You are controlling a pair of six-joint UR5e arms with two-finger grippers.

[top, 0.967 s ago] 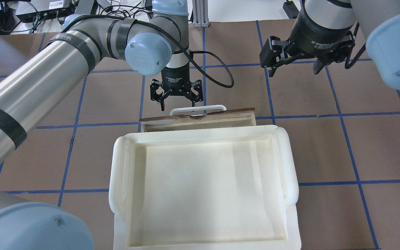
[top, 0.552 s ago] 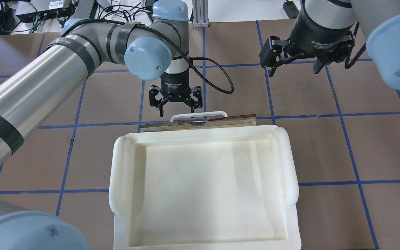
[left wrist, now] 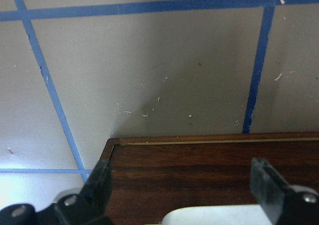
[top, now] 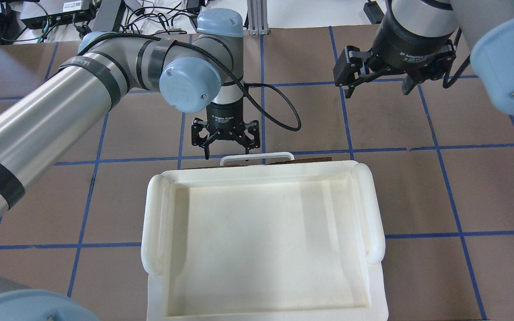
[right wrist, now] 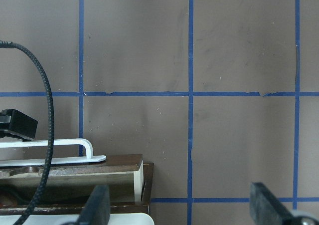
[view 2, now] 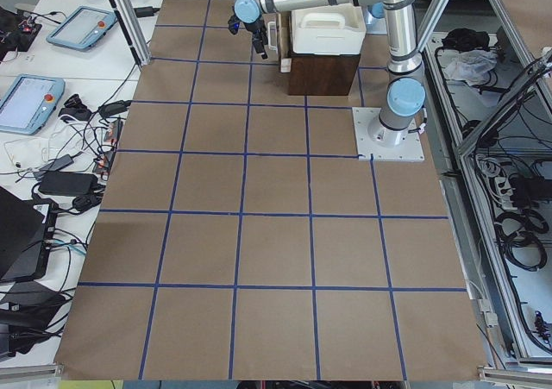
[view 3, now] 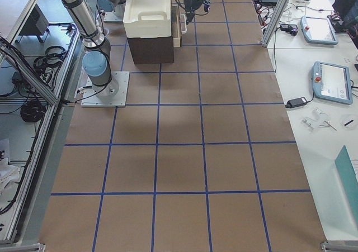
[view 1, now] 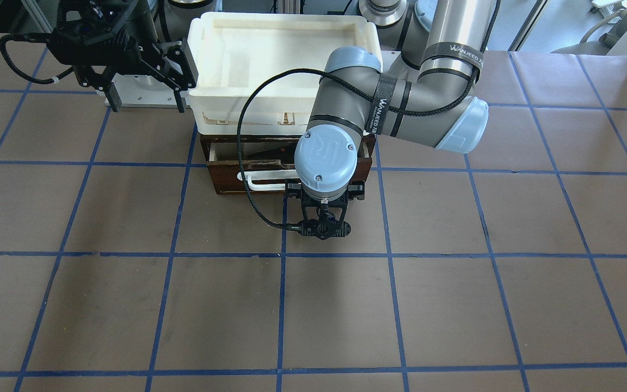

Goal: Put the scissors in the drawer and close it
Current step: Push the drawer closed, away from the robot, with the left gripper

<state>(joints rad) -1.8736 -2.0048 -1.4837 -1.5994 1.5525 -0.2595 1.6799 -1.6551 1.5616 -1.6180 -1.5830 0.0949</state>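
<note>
The drawer (top: pixel 315 159) is pushed almost fully into its dark wood cabinet (view 1: pixel 365 169) under the white tray; only a thin brown strip and the white bar handle (top: pixel 257 157) show from overhead. The front view shows its brown front (view 1: pixel 226 179) with a narrow gap behind it. The scissors show clearly in no view. My left gripper (top: pixel 225 143) is open and empty, pointing down just outside the handle; its wrist view (left wrist: pixel 184 185) shows the drawer front (left wrist: pixel 209 157) between the fingers. My right gripper (top: pixel 379 82) is open and empty, off to the right.
A large empty white plastic tray (top: pixel 152 223) sits on top of the cabinet and hides the drawer from overhead. Brown paper with blue tape lines covers the table (top: pixel 462 187). A black cable (view 1: pixel 248 163) loops off the left wrist beside the drawer front.
My left gripper has moved towards the cabinet against the drawer front. The drawer has slid in from partly open to almost shut. The right arm has not moved.
</note>
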